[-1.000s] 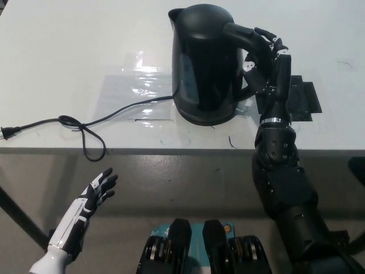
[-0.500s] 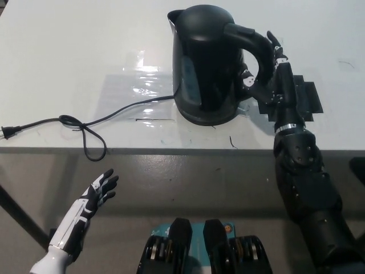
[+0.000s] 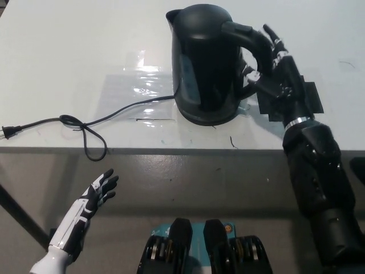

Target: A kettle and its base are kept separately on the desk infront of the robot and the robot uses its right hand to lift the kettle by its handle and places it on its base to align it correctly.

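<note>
Two robot hands are showing, and only one is working. The black right robot hand is reaching over the near edge of the white surface, over toward its right side. It is sitting right beside the kettle's handle. Its fingers are spread out and pointing up, and they are not wrapped around the handle, so it is holding nothing. I cannot tell if a finger is just touching the handle.

The black kettle is standing upright near the middle of the surface, a little back from the near edge. Its base looks like the dark ring under it, but I cannot be sure it is sitting all the way down. A black cord is running from under the kettle toward the left edge, and its plug is lying by the near left corner.

One thing could be going wrong: a loose finger could be catching the handle and tipping or turning the kettle.

The white left robot hand is resting below the near edge, fingers spread, holding nothing.
</note>
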Controlling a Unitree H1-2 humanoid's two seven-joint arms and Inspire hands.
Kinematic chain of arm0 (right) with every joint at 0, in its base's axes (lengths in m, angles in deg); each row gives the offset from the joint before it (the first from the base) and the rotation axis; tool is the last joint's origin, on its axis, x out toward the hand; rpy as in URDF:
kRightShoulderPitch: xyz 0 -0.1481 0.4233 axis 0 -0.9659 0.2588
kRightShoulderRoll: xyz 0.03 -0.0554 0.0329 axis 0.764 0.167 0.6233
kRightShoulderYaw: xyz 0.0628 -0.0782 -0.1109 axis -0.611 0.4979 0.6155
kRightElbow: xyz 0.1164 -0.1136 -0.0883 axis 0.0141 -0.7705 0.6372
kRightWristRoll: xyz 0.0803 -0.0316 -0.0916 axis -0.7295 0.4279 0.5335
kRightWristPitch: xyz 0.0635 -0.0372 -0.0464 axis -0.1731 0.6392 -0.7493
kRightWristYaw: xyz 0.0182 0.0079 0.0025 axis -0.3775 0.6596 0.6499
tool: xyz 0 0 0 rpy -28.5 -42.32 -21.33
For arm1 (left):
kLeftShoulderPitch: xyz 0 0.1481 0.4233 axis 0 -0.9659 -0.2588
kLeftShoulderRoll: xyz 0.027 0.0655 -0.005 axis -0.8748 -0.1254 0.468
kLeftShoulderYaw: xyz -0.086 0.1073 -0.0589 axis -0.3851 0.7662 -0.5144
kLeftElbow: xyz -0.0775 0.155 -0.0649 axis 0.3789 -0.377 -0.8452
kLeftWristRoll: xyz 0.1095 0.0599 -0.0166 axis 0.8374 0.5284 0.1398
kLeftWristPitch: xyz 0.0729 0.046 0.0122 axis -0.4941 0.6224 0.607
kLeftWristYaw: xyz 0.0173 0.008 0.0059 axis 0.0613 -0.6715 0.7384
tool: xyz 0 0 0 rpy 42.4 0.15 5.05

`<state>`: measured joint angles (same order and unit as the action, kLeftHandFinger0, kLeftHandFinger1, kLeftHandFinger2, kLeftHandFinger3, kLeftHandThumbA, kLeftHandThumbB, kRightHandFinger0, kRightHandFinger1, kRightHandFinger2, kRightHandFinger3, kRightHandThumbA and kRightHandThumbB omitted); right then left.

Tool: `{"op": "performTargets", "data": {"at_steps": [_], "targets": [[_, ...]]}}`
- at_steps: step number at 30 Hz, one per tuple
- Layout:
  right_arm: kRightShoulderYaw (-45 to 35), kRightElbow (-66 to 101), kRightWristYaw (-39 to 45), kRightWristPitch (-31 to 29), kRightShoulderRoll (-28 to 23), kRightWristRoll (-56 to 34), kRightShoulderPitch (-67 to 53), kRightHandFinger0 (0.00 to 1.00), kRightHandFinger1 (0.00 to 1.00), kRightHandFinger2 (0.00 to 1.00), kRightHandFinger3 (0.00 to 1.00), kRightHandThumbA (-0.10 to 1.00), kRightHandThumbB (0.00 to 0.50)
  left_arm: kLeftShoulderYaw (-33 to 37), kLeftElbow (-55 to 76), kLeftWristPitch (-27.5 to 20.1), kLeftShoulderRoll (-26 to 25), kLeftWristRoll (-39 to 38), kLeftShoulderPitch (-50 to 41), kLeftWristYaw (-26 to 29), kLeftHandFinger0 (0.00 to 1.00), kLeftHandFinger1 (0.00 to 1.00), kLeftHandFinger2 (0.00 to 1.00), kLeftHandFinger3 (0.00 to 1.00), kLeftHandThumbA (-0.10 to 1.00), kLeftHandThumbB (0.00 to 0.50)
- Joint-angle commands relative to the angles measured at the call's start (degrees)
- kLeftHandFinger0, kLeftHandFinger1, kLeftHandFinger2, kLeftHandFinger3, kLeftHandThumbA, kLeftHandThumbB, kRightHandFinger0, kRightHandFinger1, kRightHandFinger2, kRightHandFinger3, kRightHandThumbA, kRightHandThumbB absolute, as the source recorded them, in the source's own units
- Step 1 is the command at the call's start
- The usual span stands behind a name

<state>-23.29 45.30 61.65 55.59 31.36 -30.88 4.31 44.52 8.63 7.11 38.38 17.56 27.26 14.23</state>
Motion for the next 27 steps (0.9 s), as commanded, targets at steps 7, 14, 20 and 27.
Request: {"op": "performTargets", "data": {"at_steps": [7, 14, 20, 27], "targets": [[-4.1, 15.1, 9.2, 9.4, -1.5, -14.9, 1.6, 1.00, 1.00, 1.00, 1.00, 0.67, 0.500, -0.6, 1.3, -0.8, -1.1, -0.8, 0.8, -0.8, 1.00, 1.00, 1.00, 1.00, 1.00, 0.016], [-4.6, 15.7, 8.5, 7.3, -3.9, -12.3, 0.2, 1.00, 1.00, 1.00, 1.00, 0.67, 0.500, -0.5, 1.3, -0.7, -1.1, -0.5, 0.5, -0.7, 1.00, 1.00, 1.00, 1.00, 1.00, 0.022], [-5.7, 25.1, 3.5, -0.2, -7.6, -4.1, -4.9, 1.00, 1.00, 1.00, 1.00, 0.90, 0.500, -0.6, 1.1, -1.0, -1.0, -0.6, 0.8, -0.7, 1.00, 1.00, 1.00, 1.00, 1.00, 0.029], [-9.6, 59.4, -3.0, -1.2, -7.0, 10.8, -15.8, 1.00, 1.00, 1.00, 1.00, 1.00, 0.498, -0.8, 0.3, -2.6, -1.3, -0.5, 1.0, -0.8, 1.00, 1.00, 1.00, 1.00, 1.00, 0.018]]}}
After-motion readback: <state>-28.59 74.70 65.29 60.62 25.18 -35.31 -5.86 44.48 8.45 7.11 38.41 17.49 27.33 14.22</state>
